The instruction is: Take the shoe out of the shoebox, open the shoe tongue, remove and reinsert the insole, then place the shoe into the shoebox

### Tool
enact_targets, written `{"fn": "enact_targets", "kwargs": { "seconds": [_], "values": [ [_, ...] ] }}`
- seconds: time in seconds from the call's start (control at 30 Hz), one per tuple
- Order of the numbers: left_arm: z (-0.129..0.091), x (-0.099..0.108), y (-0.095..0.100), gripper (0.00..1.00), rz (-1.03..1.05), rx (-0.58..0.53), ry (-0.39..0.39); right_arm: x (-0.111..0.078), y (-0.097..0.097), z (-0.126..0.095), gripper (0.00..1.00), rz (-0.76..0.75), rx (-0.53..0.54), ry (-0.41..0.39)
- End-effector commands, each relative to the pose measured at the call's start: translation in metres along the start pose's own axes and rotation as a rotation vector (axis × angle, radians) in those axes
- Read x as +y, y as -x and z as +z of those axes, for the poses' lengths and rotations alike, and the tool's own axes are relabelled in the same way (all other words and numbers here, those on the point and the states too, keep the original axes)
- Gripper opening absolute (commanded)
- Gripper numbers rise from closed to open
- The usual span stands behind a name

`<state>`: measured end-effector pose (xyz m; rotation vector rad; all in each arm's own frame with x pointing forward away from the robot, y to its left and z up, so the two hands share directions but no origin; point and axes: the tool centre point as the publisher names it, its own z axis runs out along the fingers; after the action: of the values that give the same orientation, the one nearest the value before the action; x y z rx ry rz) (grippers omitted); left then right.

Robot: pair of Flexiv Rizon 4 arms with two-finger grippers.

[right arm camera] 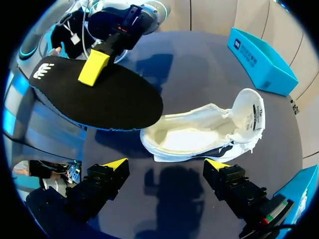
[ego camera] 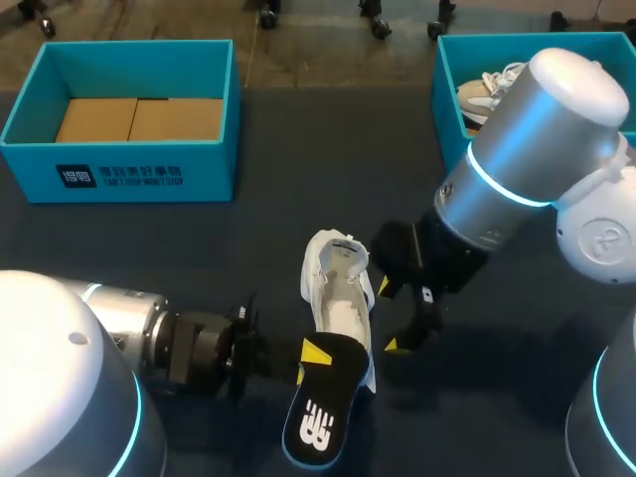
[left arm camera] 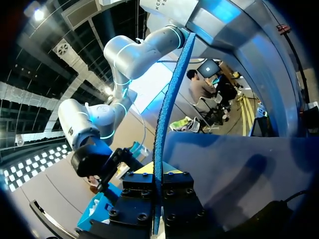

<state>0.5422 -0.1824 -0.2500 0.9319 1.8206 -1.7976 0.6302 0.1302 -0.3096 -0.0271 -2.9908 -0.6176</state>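
A white shoe (ego camera: 338,283) lies on the dark table with its tongue pulled open and its pale inside showing (right arm camera: 199,134). The black insole (ego camera: 318,417), blue at the edge, is out of the shoe and hangs above its heel end. My left gripper (ego camera: 316,351) is shut on that insole; in the left wrist view its blue edge (left arm camera: 167,124) rises from between the fingers of the left gripper (left arm camera: 157,186). My right gripper (ego camera: 394,316) hangs open just to the right of the shoe, and its yellow tips stand wide with nothing between them (right arm camera: 167,164). The insole (right arm camera: 94,94) is at the heel end of the shoe there.
An open teal shoebox (ego camera: 129,164) with cardboard in its bottom stands at the back left. A second teal box (ego camera: 447,89) at the back right holds another shoe (ego camera: 487,94), partly hidden by my right arm. The first box (right arm camera: 261,59) also shows past the shoe's toe.
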Motion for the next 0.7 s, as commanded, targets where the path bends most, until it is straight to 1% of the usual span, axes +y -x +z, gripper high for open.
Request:
{"fn": "enact_targets", "kwargs": {
  "seconds": [0.03,0.1,0.23,0.37,0.4,0.53,0.7],
  "values": [
    [0.003,0.001,0.001,0.0,0.006,-0.008,-0.009,-0.001,0.001,0.016,1.0,0.003,-0.015,0.007],
    [0.004,0.0,0.001,0.0,0.003,-0.009,-0.025,-0.003,0.0,0.018,1.0,0.001,-0.037,0.017],
    [0.008,0.001,0.002,0.0,0.005,-0.007,-0.031,-0.006,0.0,0.022,1.0,0.002,-0.044,0.019],
    [0.011,0.003,0.005,0.0,-0.007,-0.001,-0.039,-0.008,0.001,0.023,1.0,0.002,-0.061,0.062],
    [0.012,0.004,0.006,0.0,-0.015,0.001,-0.043,-0.008,0.001,0.023,1.0,0.002,-0.061,0.062],
    [0.015,0.011,0.01,0.0,-0.051,0.003,-0.057,-0.008,0.001,0.023,1.0,0.002,-0.061,0.062],
    [0.017,0.024,0.015,0.0,-0.087,-0.001,-0.056,-0.008,0.001,0.023,1.0,0.002,-0.061,0.062]
  ]
}}
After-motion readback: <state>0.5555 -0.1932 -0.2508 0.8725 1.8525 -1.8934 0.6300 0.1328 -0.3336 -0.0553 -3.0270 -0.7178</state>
